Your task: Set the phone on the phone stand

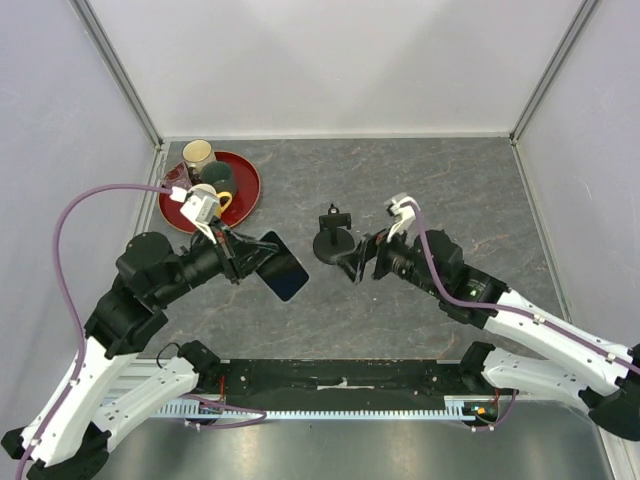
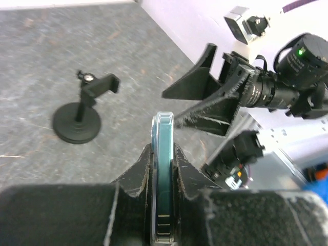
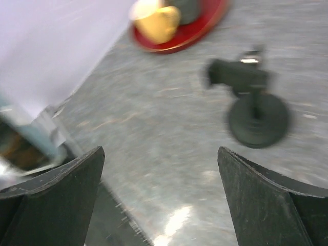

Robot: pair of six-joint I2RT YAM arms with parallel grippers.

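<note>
The small black phone stand (image 1: 333, 240), with a round disc base, a thin stem and a clamp bracket on top, stands upright on the grey marbled table (image 1: 450, 190). Its bracket carries nothing.

The thin flat black phone (image 1: 283, 268) with the glossy dark screen is to the left of the stand, near it but clearly apart from it. The left gripper (image 1: 245, 262) is clamped on the end of the phone that is farther from the stand. In the left wrist view the two black fingers (image 2: 136, 177) press on both faces of the phone, and its thin edge shows between them. The end nearer to the stand is well clear of the table.

The right gripper (image 1: 358, 260) is in the air, to the right of the stand, well clear of the disc base. Its fingers are wide apart and there is nothing between them. Neither finger touches the base.

A red round tray (image 1: 247, 180) with some mugs (image 1: 198, 153) on it lies well apart from the stand, to its left and farther back
</note>
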